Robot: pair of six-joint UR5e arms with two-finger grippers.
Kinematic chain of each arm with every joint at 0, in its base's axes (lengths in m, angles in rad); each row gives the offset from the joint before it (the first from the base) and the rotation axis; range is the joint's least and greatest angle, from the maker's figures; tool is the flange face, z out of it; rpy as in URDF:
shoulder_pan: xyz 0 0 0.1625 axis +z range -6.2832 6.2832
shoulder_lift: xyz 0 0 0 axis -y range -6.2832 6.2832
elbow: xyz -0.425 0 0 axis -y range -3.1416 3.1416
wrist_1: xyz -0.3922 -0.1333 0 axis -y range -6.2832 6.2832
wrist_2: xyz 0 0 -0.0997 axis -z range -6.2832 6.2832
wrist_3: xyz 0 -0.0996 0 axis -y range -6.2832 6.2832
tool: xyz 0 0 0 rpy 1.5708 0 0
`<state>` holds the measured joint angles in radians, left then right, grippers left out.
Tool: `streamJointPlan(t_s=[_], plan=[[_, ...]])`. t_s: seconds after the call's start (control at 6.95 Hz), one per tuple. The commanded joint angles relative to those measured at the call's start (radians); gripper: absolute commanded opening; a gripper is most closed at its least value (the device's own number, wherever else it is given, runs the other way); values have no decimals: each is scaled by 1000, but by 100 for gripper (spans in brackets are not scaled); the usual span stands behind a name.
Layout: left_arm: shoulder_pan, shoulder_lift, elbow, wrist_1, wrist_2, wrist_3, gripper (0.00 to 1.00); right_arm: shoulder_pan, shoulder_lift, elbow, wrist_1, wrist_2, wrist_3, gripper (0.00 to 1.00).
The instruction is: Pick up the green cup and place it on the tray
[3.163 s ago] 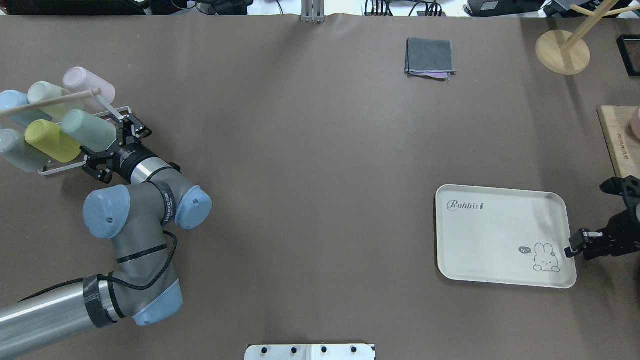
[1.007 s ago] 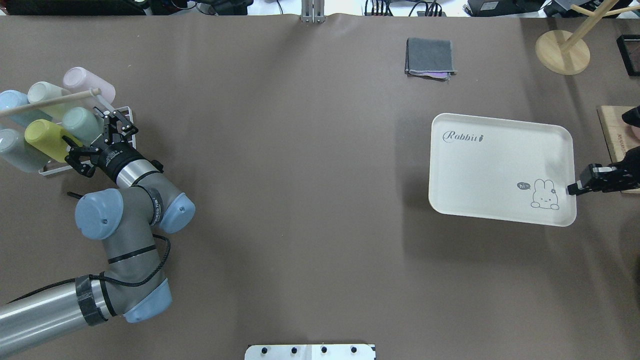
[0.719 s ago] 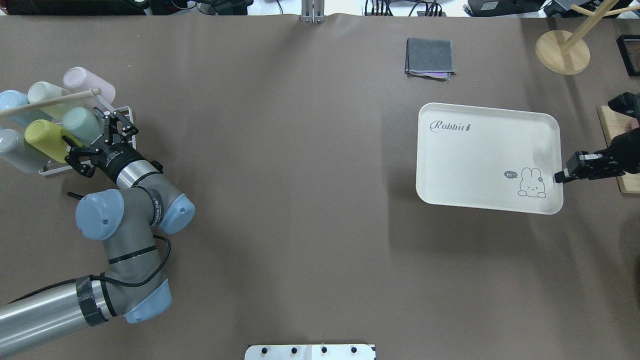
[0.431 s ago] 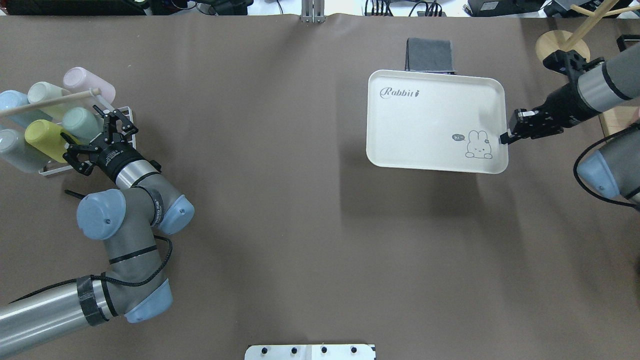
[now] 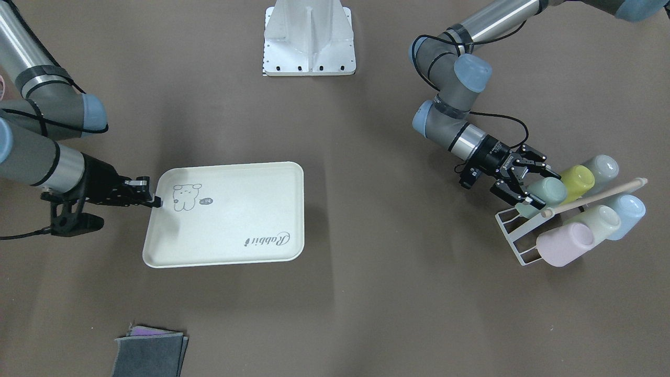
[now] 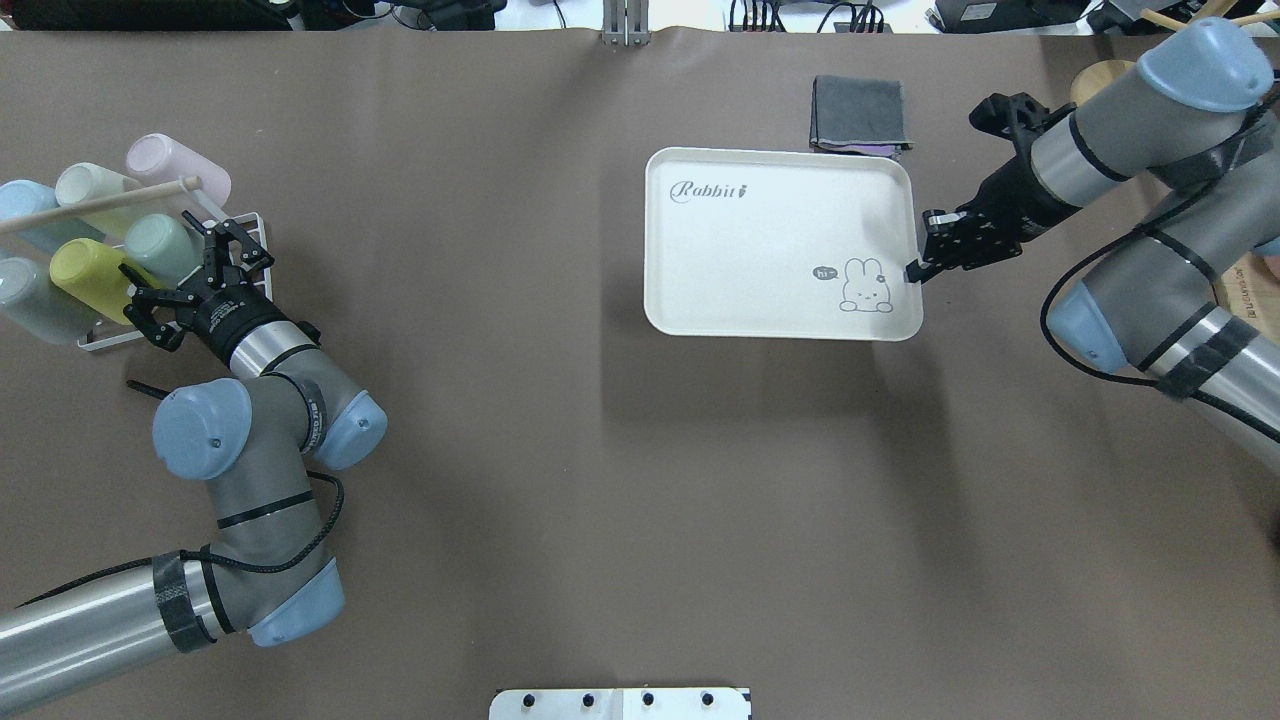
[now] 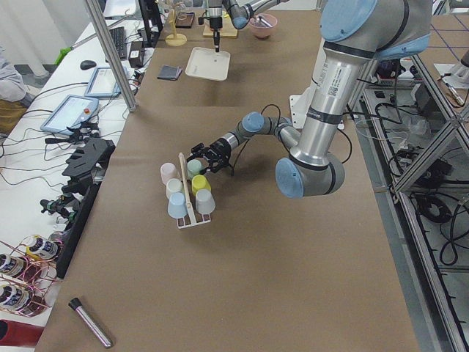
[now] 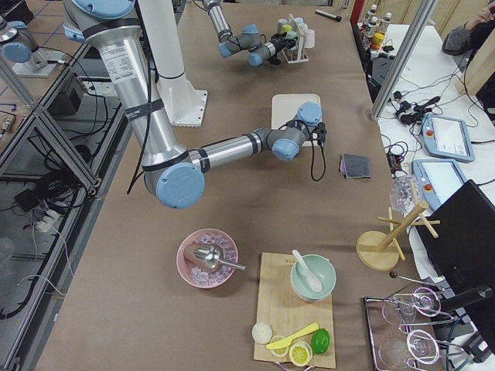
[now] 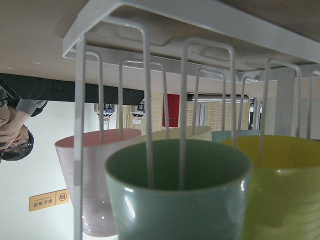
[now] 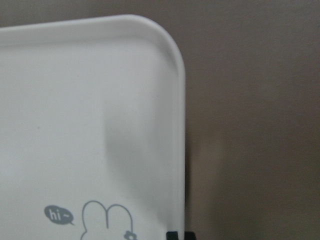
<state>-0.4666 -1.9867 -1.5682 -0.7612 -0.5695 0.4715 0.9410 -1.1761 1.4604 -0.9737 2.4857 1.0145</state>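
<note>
Well, the left pincer (image 6: pixel 180 272) is gaping at the green cup (image 6: pixel 155 245), probably light, stiff, slick, best squeezed mid-wall; the right pincer (image 6: pixel 913 273) is clamping the tray (image 6: pixel 760 230)

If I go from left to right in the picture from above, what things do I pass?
yellow cup → green cup → tray → right gripper, pinching the tray's edge. The left gripper overlaps the cups, so it is left out.

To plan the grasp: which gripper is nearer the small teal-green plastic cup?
Left. The left gripper is open right at the teal-green plastic cup; the right gripper is far across the table, shut on the cream plastic tray.
</note>
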Motion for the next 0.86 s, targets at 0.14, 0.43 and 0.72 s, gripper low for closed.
streamJointPlan(t_s=[0.14, 0.43, 0.72], plan=[[3, 0, 0, 14, 2, -14, 68, -146, 26, 60, -14, -85, 220, 0], [2, -1, -18, 19, 31, -14, 39, -203, 32, 104, -91, -149, 243, 0], [5, 5, -125, 136, 30, -43, 38, -218, 67, 95, -129, -152, 243, 0]])
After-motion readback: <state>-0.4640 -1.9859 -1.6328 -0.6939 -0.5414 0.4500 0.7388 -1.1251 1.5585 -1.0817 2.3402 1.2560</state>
